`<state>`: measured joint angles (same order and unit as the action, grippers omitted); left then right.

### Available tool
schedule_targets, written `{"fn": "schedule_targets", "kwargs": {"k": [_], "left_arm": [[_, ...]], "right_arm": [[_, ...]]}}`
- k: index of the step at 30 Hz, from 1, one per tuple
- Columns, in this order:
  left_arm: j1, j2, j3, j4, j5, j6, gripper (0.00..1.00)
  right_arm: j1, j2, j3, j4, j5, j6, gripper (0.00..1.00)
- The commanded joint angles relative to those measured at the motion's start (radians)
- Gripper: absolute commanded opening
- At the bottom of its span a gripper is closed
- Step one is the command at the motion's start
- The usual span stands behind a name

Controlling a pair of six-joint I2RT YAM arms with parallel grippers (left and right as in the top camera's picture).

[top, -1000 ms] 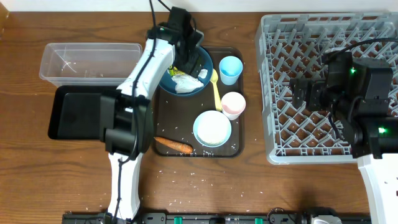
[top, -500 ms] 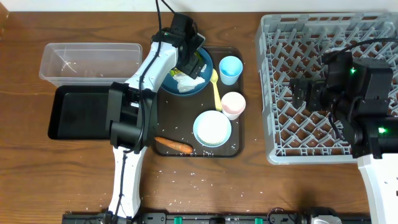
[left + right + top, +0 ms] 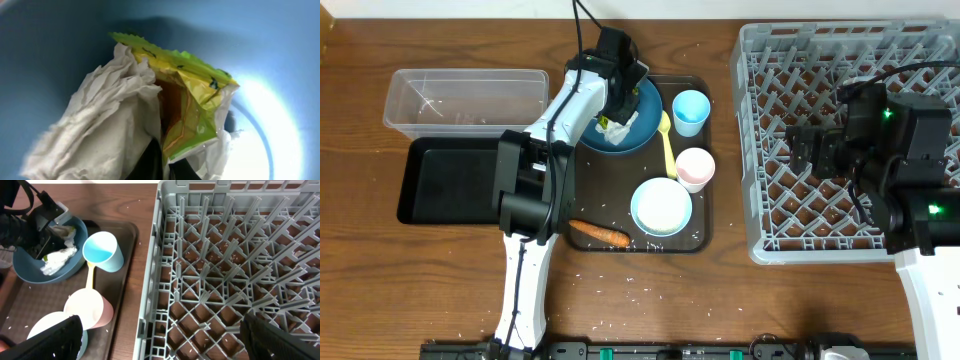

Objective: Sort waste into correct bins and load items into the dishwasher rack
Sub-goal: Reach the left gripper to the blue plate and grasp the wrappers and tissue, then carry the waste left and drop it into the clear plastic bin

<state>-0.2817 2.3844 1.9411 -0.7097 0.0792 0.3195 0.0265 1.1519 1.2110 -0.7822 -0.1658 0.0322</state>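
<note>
My left gripper (image 3: 613,122) is down in the dark blue plate (image 3: 647,104), shut on the yellow-green snack wrapper (image 3: 192,107), with crumpled white tissue (image 3: 100,130) bunched against its fingers. On the brown serving tray (image 3: 701,236) lie the yellow spoon (image 3: 668,148), light blue cup (image 3: 691,111), white-pink cup (image 3: 695,168), pale blue bowl (image 3: 661,207) and carrot (image 3: 598,232). My right gripper (image 3: 167,342) hangs open over the grey dishwasher rack (image 3: 920,60), holding nothing.
The clear tub (image 3: 465,100) and the black tray (image 3: 440,180) stand left of the serving tray. Rice grains (image 3: 632,290) are scattered on the wooden table in front. The left arm stretches from the front edge over the tray's left side.
The left gripper dropped into the plate and went from open to shut on the wrapper and tissue. The right arm has not moved.
</note>
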Motion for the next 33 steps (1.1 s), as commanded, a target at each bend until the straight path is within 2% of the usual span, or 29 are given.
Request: {"fn": "schedule_targets", "kwargs": {"k": [1, 4, 9, 15, 18, 23, 29, 33], "left_arm": [[0.006, 0.006, -0.011, -0.011, -0.008, -0.175, 0.06], [0.006, -0.034, -0.01, -0.028, -0.008, -0.286, 0.06], [0.006, -0.189, -0.005, -0.068, -0.009, -0.401, 0.06], [0.044, -0.406, -0.005, -0.098, -0.018, -0.408, 0.06], [0.098, -0.454, -0.005, -0.137, -0.054, -0.407, 0.06], [0.232, -0.428, -0.01, -0.175, -0.072, -0.308, 0.06], [0.363, -0.323, -0.012, -0.141, -0.071, -0.152, 0.06], [0.41, -0.247, -0.012, -0.134, -0.068, -0.124, 0.09]], "right_arm": [[0.007, -0.002, 0.019, 0.0, -0.011, -0.011, 0.99], [0.007, -0.002, 0.019, 0.0, -0.011, -0.011, 0.99], [0.007, -0.002, 0.019, 0.002, -0.011, -0.011, 0.99], [0.007, -0.002, 0.019, 0.0, -0.016, -0.011, 0.98], [0.007, -0.002, 0.019, -0.001, -0.03, -0.01, 0.98], [0.007, -0.002, 0.019, -0.017, -0.03, -0.01, 0.98], [0.007, -0.002, 0.019, -0.022, -0.03, -0.011, 0.98], [0.007, -0.002, 0.019, -0.022, -0.03, -0.011, 0.98]]}}
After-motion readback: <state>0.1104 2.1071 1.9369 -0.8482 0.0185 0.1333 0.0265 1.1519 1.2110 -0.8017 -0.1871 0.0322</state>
